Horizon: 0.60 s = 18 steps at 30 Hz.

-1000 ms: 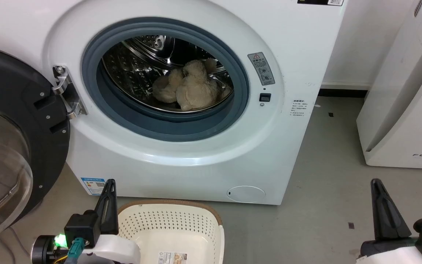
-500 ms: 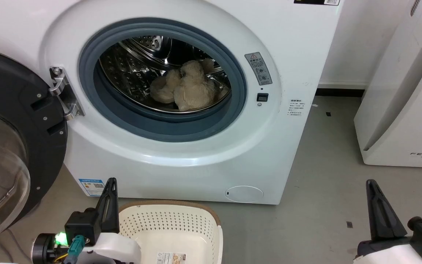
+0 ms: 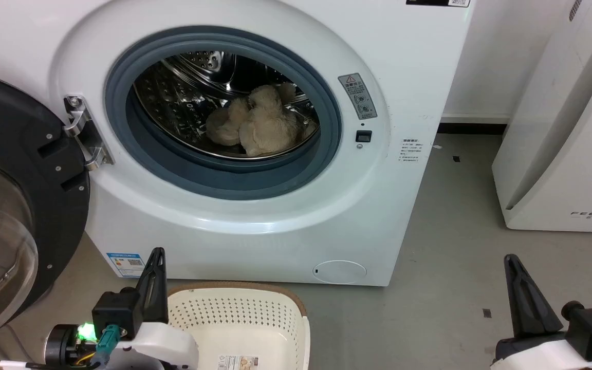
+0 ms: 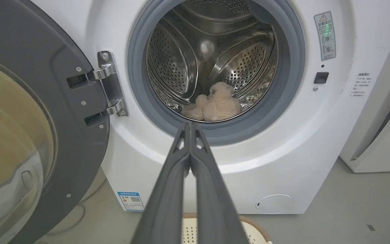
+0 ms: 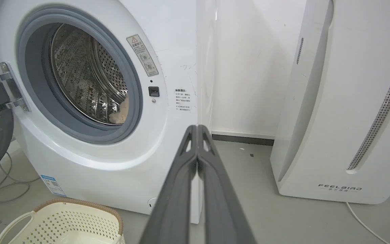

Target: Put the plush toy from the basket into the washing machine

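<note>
Toy in the drum, basket bare, both hands free.

Nearest, the left hand (image 4: 190, 125) and the right hand (image 5: 197, 127) each have their 2 dark fingers pressed together on nothing, low in front of the machine. Just beyond the left hand the basket (image 3: 239, 313) sits on the floor. What shows of its inside carries only a paper label, but its near end is cut off, so it is probably empty. Behind it stands the washing machine (image 3: 255, 226), its door (image 3: 29, 169) swung wide to the left. Farthest in, the plush toy (image 3: 262, 128) lies on the bottom of the steel drum (image 3: 183, 97), a slumped, shaggy beige heap of rounded lumps. The placing looks done, and the task asks for nothing more.
</note>
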Tool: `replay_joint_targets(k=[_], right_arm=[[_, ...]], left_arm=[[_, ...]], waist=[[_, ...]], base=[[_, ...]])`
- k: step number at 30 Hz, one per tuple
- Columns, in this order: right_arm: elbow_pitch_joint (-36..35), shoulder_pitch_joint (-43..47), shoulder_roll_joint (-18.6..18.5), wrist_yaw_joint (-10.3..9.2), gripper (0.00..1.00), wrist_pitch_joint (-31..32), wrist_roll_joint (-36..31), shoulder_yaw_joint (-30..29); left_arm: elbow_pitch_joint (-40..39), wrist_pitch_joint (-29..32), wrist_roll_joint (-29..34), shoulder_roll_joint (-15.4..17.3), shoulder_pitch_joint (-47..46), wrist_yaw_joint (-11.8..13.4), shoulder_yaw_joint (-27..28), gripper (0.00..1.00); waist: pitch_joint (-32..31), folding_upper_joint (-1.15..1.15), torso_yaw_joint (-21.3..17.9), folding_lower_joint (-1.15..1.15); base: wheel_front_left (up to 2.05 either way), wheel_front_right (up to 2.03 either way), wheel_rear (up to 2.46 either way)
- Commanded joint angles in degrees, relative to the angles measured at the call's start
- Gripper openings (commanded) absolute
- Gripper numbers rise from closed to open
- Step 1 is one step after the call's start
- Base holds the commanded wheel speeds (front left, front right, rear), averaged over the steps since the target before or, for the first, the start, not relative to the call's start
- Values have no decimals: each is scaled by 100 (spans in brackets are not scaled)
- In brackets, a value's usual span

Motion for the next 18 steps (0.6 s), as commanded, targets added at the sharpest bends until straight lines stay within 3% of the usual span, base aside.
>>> replay_joint_targets(k=[1,18], right_arm=[[26,-118,-1,-1,0,18,-56,17],[61,-182,-1,-2,0,218,-132,86]], left_arm=[[-44,18,46,-23,64,-32,23,0],[-164,217,83,-46,87,-64,32,0]], waist=[[0,0,-3,0],[-3,0,-62,0]], base=[[0,0,0],[0,0,0]])
